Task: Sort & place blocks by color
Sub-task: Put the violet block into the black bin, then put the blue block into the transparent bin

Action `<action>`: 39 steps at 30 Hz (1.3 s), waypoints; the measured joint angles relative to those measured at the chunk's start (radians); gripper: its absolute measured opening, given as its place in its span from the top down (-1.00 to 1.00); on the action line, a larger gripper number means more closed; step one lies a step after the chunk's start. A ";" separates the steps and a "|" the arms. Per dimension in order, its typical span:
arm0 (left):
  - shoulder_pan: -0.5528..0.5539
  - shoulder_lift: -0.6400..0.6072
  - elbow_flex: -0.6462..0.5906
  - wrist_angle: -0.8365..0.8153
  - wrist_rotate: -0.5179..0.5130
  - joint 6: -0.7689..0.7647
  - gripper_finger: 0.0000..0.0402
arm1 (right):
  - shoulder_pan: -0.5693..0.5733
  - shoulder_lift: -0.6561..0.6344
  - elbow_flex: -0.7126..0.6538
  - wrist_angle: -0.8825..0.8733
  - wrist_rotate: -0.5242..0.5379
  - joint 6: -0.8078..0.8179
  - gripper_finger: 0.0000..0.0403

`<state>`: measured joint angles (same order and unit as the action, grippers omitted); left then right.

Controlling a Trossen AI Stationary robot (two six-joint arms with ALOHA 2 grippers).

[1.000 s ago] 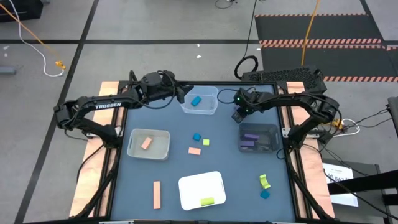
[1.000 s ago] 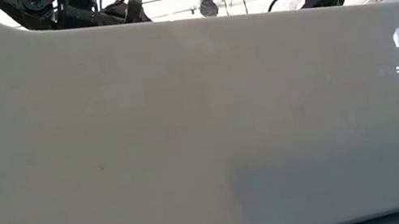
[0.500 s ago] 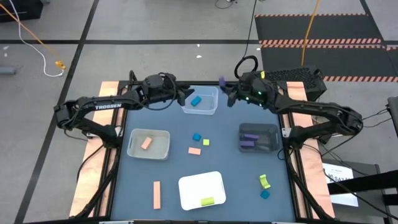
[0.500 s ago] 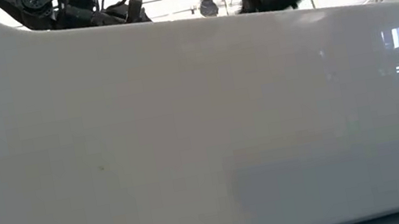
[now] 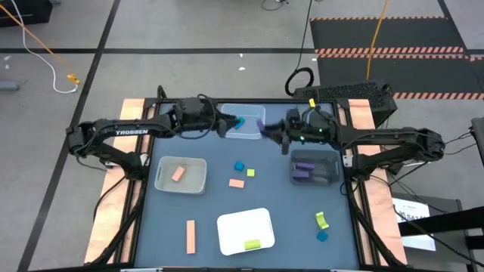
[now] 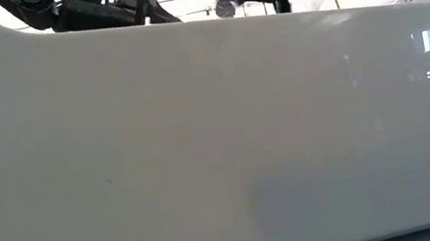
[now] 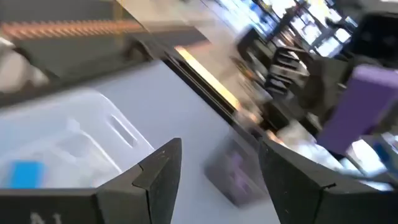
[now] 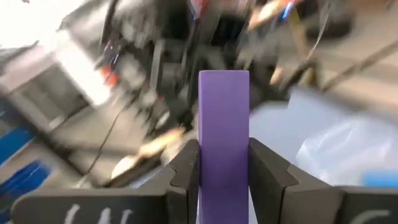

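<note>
A: Right, left to right. Tan wooden bar (image 5: pixel 190 236) lies loose at the near left of the dark table (image 5: pixel 280 193). Pale grey bin (image 5: pixel 181 175) holds one peach block (image 5: pixel 178 174). Left gripper (image 5: pixel 227 123) hovers at the clear plastic bin (image 5: pixel 243 122), fingers (image 7: pixel 155 174) parted, nothing between them. One blue block (image 5: pixel 240 121) sits in that bin.

B: Middle?

A: Small blue cube (image 5: pixel 239 166), yellow-green cube (image 5: pixel 250 173) and peach flat block (image 5: pixel 237 183) lie loose mid-table, close together. White tray (image 5: pixel 245 230) at the near edge has a yellow-green bar (image 5: pixel 252 244) in it.

B: Right arm?

A: Right gripper (image 5: pixel 264 127) is clamped on a purple rectangular bar (image 8: pixel 223 134), upright between the jaws, above the gap between the clear bin and the dark grey bin (image 5: pixel 314 168). Purple blocks (image 5: pixel 305 168) are already in the dark bin.

B: So it goes there.

A: My read, yes. Swing it rightward over the dark bin, stay clear of the left gripper nearby, drop below the rim before letting go so it doesn't bounce out. Grip is low on the bar, so move gently.

B: Leftovers?

A: Yellow-green block (image 5: pixel 321 220) and blue cube (image 5: pixel 322 236) lie loose at near right.
</note>
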<state>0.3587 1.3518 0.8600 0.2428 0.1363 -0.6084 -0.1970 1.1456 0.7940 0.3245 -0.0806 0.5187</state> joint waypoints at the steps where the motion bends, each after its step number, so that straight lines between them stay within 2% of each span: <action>1: -0.010 0.000 0.000 -0.011 0.026 -0.004 -0.05 | 0.014 -0.022 0.000 -0.071 -0.010 0.026 0.59; 9: -0.111 0.000 0.000 -0.168 0.047 0.006 -0.05 | 0.146 -0.227 0.000 -0.628 -0.027 0.266 0.59; 13: -0.158 0.001 0.000 -0.243 0.047 0.110 -0.05 | 0.229 -0.277 0.000 -0.865 -0.029 0.404 0.59; 21: -0.235 0.006 0.000 -0.297 0.046 0.435 -0.05 | 0.344 -0.245 0.000 -1.277 -0.013 0.517 0.59; 24: -0.262 0.010 0.000 -0.293 0.037 0.537 -0.05 | 0.356 -0.212 0.000 -1.379 0.039 0.517 0.59; 27: -0.295 0.021 0.000 -0.295 -0.034 0.598 -0.05 | 0.356 -0.180 0.000 -1.411 0.057 0.510 0.59; 29: -0.316 0.036 0.000 -0.288 -0.090 0.605 -0.05 | 0.356 -0.163 0.000 -1.412 0.057 0.496 0.51; 32: -0.337 0.065 0.000 -0.301 -0.131 0.615 -0.05 | 0.356 -0.138 0.000 -1.407 0.057 0.491 0.25; 36: -0.348 0.100 0.000 -0.303 -0.138 0.652 -0.05 | 0.356 -0.125 0.000 -1.404 0.057 0.490 -0.09; 39: -0.348 0.129 0.000 -0.305 -0.138 0.671 -0.05 | 0.356 -0.125 0.000 -1.396 0.056 0.491 -0.27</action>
<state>0.0105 1.4806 0.8596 -0.0626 -0.0021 0.0625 0.1593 1.0211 0.7944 -1.0720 -0.0244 1.0096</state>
